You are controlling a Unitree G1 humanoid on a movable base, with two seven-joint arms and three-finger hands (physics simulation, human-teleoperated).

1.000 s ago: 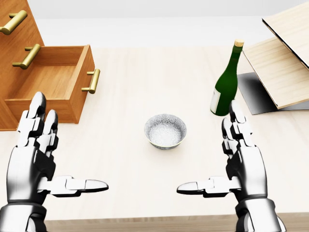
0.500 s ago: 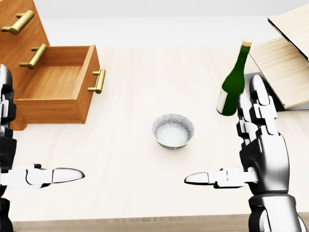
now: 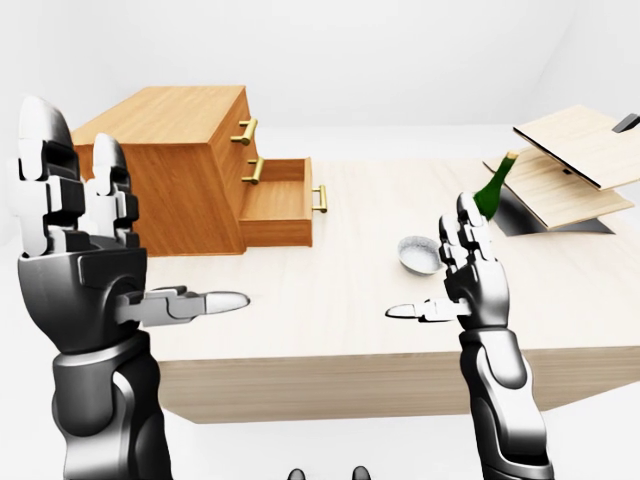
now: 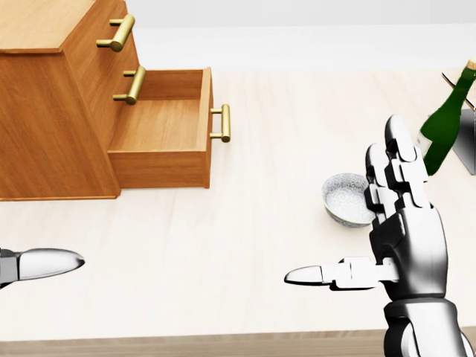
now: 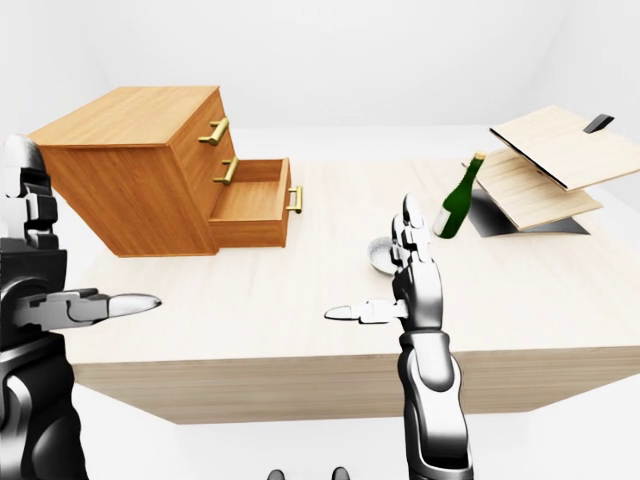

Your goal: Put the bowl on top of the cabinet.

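**Bowl on the table, both hands open and empty**

The bowl (image 4: pixel 343 199) sits upright on the pale table (image 4: pixel 223 245), to the right of the wooden cabinet (image 4: pixel 52 119) in the head view and below the level of its open bottom drawer (image 4: pixel 160 130). It is well apart from the cabinet, whose top is bare.

The right hand (image 4: pixel 405 245) is released. Its fingers (image 4: pixel 398 160) stand straight up and its thumb (image 4: pixel 320 275) points back toward the cabinet. In the head view those fingers overlap the bowl's right rim, so the bowl shows just on their cabinet side. No finger curls round it, and the views do not show whether anything touches.

The left hand (image 3: pixel 80 250) is also spread open and holds nothing. In the left-eye view it is raised in front of the left part of the cabinet, thumb pointing right.

A green bottle (image 4: pixel 440 134) stands upright further right of the cabinet than the bowl.
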